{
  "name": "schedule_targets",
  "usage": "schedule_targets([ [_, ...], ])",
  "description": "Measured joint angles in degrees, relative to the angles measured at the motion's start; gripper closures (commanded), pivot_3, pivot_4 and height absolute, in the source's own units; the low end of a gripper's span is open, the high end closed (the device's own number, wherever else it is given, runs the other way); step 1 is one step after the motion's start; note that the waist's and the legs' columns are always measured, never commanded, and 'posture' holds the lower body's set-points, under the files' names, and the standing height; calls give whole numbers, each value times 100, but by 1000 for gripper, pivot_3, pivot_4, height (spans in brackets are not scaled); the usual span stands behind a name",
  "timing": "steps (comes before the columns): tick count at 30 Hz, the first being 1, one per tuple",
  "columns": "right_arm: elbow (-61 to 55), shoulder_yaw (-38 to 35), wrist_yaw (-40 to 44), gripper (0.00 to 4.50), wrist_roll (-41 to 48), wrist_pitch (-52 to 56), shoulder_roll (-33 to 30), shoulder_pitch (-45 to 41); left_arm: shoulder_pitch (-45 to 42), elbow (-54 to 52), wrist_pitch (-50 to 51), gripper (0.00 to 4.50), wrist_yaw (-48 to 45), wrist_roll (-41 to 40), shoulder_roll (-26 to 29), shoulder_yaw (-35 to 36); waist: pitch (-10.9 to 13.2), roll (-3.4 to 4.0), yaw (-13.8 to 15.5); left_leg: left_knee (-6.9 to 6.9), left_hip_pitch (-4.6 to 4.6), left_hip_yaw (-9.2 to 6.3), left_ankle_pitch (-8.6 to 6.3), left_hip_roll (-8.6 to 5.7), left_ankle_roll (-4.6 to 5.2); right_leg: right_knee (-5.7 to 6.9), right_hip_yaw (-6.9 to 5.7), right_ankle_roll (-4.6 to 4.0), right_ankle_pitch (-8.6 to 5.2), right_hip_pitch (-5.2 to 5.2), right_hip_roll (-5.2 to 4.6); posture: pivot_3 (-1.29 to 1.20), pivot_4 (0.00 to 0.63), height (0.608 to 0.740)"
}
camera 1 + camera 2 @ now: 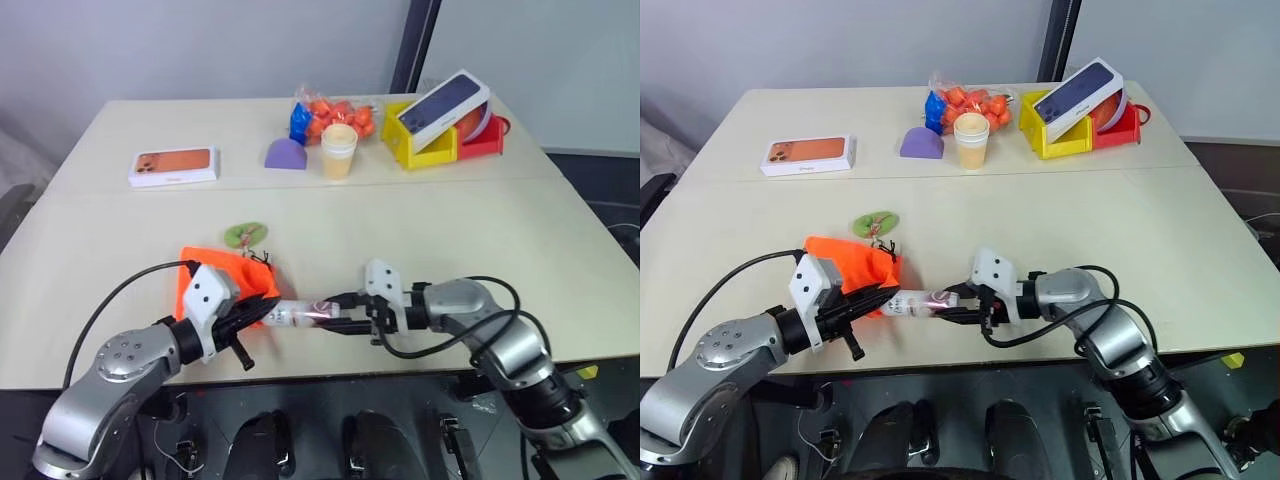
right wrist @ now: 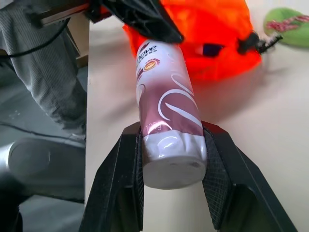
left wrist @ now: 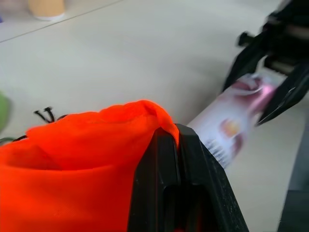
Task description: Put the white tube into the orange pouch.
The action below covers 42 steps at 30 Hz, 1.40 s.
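White tube [image 2: 166, 125] at orange pouch [image 2: 203, 34] mouth

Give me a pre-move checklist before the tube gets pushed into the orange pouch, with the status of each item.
1. Right gripper clamps the slim white cylindrical tube with the reddish-brown and pink label at its cap end: ok.
2. Left gripper is shut on the rim of the flat neon-orange fabric pouch: ok.
3. Tube's free end points at the pouch, close to its held edge: ok.
4. Pouch mouth stands open wide enough to take the tube: cannot tell.
5. Black cord and round green tag lie on the pouch's far side, away from the tube's path: ok.
6. Pale yellow cup and boxes stand far back on the beige table: ok.
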Motion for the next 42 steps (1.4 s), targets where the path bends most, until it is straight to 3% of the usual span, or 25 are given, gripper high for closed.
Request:
schedule_targets([
  [15,1323,780,-290,3456,-721,-250,1343,-1052,-175,17,62,4500,-83,-91,10,-51,0,0,-7,1,3,1,7,0,-7,11,-1,3,1,2,6,0,150,740],
  [19,1472,793,-313,3456,-831,-398,1454,-1100,-139,31,-30,4500,-88,-64,3,-50,0,0,10,2,4,1,12,-1,-17,12,-3,3,2,4,6,0,150,740],
  [26,1130,660,-200,32,-671,-309,1202,-931,24,191,-51,4500,-118,-36,-7,-240,0,0,3,0,4,0,11,0,-16,14,-2,3,2,2,5,0,150,740],
  [36,193,-113,-48,32,-226,33,112,-218,159,243,-31,4500,-176,-53,0,-247,0,-1,-8,-2,5,-2,6,0,-9,13,-1,0,0,0,3,0,150,740],
  [42,287,-376,-167,32,-194,35,30,-250,295,314,8,4500,-249,-77,38,-230,0,-1,-4,-4,5,-2,7,0,-10,12,-1,-3,-2,-1,3,0,150,740],
])
